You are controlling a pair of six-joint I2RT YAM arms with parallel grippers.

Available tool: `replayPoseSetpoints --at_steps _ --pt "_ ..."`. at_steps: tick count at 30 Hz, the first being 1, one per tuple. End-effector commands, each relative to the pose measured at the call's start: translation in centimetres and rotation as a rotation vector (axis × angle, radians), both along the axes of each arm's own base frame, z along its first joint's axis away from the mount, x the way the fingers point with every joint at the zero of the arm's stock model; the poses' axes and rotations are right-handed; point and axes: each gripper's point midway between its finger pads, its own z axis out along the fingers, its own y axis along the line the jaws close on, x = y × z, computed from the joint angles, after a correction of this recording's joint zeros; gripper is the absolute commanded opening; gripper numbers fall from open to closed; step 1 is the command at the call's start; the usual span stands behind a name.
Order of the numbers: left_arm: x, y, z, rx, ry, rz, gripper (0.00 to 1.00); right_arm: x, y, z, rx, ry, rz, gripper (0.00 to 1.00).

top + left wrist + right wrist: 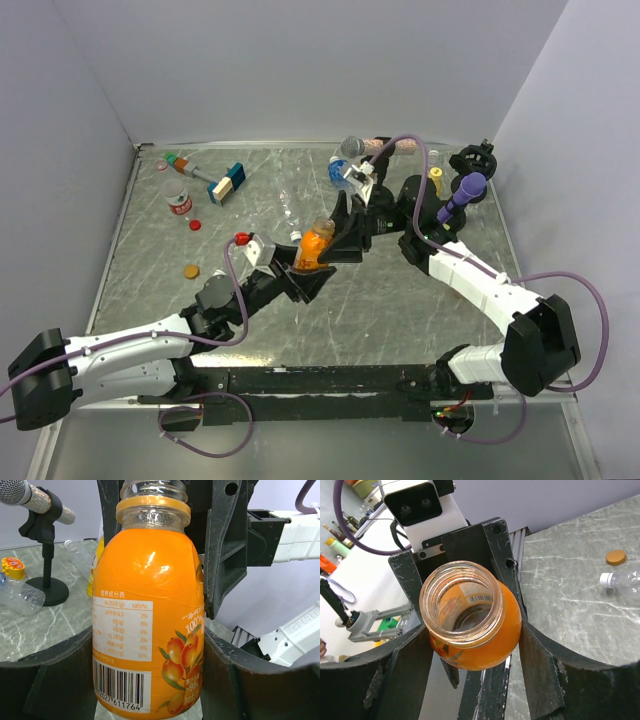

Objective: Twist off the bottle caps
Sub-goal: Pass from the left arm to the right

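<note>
Orange bottle (316,247), its mouth uncapped, sits clamped upright in the left gripper (303,268). The right gripper (343,233) flanks its neck from the far side; it grips the bottle too.

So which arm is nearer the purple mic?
Right. The right arm bends just beside the purple mic at the back right. The left arm stretches from the near left, its claw holding the orange bottle mid-table, well away.
</note>
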Motion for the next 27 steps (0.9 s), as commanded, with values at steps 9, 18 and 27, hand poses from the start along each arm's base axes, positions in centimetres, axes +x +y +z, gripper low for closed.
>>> replayPoseSetpoints --at_steps 9,18,27 --pt "0.0 0.4 1.8 -0.073 0.037 0.013 0.62 -1.2 0.1 0.8 0.009 -0.121 0.064 0.18" --pt "-1.1 1.0 1.0 -0.013 0.053 -0.024 0.97 -0.8 0.0 0.5 -0.001 -0.134 0.048 0.16" --pt "-3.6 4.9 1.6 0.047 0.055 -0.038 0.97 0.5 -2.0 -3.0 -0.125 -0.359 -0.06 0.16"
